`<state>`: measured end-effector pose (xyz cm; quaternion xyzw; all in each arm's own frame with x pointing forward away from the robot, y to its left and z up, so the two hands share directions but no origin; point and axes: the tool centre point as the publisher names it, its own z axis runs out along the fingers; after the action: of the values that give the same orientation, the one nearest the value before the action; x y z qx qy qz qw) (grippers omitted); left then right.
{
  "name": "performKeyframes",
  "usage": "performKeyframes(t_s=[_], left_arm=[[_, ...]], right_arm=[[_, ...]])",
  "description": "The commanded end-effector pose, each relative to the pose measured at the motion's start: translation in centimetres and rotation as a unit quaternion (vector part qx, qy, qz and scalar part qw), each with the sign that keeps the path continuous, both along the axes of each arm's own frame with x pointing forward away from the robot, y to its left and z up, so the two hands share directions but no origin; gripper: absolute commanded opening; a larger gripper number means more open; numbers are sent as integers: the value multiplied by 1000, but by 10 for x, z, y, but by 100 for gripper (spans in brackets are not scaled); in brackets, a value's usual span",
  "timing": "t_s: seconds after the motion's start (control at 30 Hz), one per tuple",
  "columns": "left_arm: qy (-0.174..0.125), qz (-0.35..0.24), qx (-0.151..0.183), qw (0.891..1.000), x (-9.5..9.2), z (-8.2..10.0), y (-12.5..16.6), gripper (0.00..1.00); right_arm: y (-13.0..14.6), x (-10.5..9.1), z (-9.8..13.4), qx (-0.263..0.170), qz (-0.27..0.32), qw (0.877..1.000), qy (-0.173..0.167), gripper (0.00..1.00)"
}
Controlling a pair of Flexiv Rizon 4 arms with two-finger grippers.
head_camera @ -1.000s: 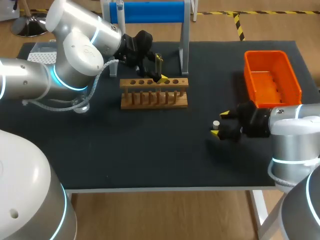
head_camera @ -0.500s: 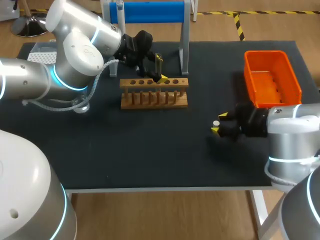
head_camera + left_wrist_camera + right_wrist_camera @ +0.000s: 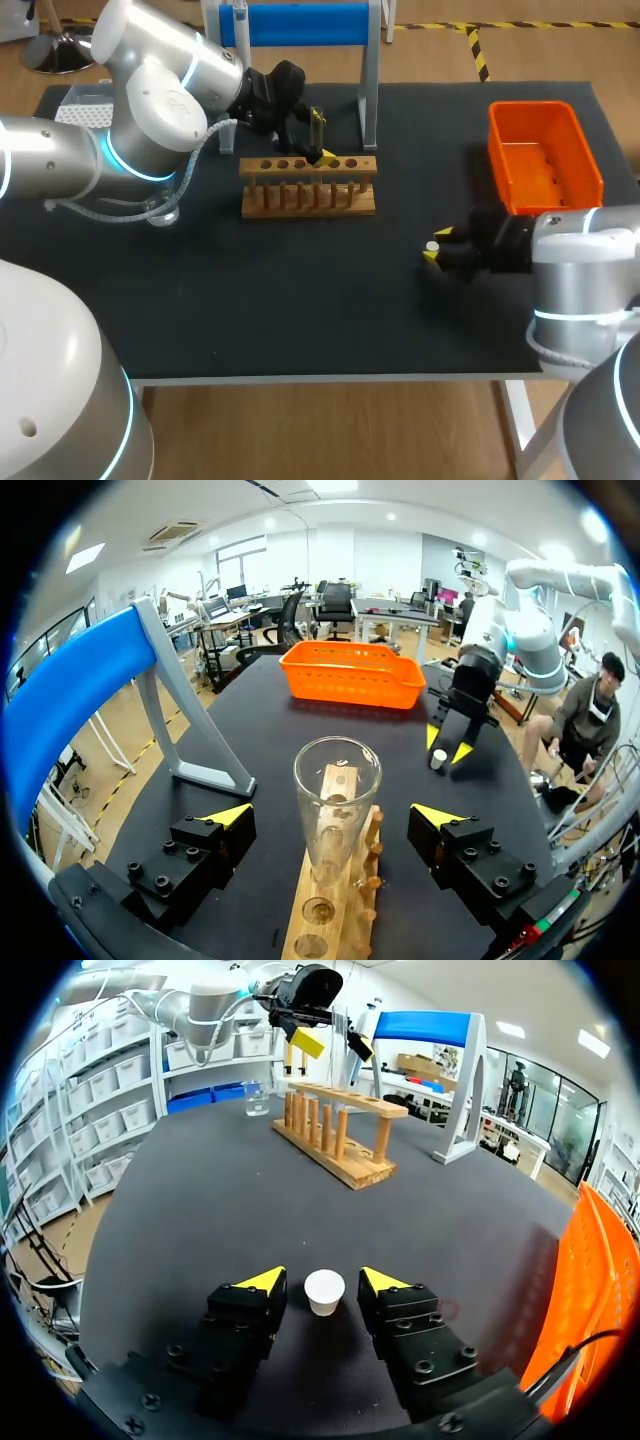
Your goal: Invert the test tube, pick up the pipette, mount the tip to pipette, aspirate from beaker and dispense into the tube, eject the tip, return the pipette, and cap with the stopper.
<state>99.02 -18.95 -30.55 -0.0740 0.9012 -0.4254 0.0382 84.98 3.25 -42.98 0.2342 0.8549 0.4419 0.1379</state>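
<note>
The left arm point(image 3: 150, 110) is leaning in over the table's point(image 3: 300, 300) far side, its left gripper point(image 3: 320, 137) standing with fingers wide apart. The right arm point(image 3: 580, 270) is sitting low near the right edge, its right gripper point(image 3: 437, 244) seemingly holding its fingers only narrowly parted.

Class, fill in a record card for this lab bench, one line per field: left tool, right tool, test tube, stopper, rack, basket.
left tool: open over the wooden rack, one finger on either side of the test tube, not touching it
right tool: open, low over the table, the stopper between its fingers with small gaps
test tube: upright in the rack, mouth up, uncapped
stopper: white, standing on the table, apart from the rack
rack: wooden, in front of the blue stand
basket: orange, beyond the right tool
</note>
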Motion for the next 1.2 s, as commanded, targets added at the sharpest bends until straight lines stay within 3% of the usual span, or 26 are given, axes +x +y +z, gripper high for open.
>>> performKeyframes(t_s=[0.03, 0.77, 1.2], left_arm=[[2, -1, 1, 1000, 1, 1, 0, 100], [2, -1, 1, 1000, 1, 1, 0, 100], [2, -1, 1, 1000, 1, 1, 0, 100]], right_arm=[[2, 1, -1, 0, -1, 1000, -1, 45], [4, 2, -3, -3, -1, 1000, 4, 42], [4, 2, -4, -3, -1, 1000, 7, 32]])
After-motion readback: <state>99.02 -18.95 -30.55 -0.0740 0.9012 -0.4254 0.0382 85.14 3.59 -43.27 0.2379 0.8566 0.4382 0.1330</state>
